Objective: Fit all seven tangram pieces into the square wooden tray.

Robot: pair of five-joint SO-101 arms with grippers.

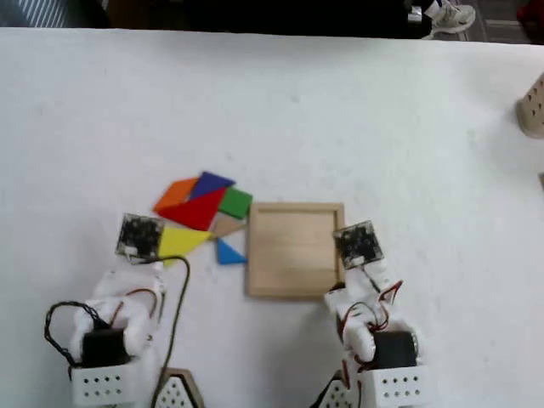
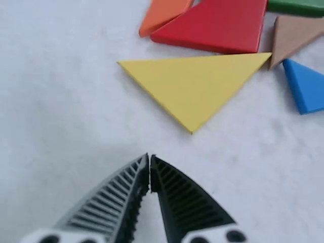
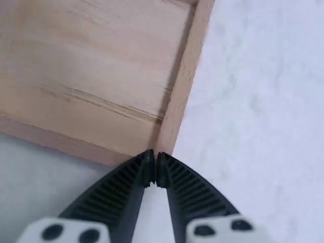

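Tangram pieces (image 1: 197, 212) lying on the surface, left of the wooden tray (image 1: 295, 206), mid-frame.
Left fingers (image 2: 116, 197) and right fingers (image 3: 116, 197) are pressing together, holding nothing.

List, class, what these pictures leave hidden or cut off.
- High view: the left arm covers part of the yellow triangle.
- High view: the right arm hides the wooden tray's near corner.
- Left wrist view: the edges cut off the green piece and blue triangle.
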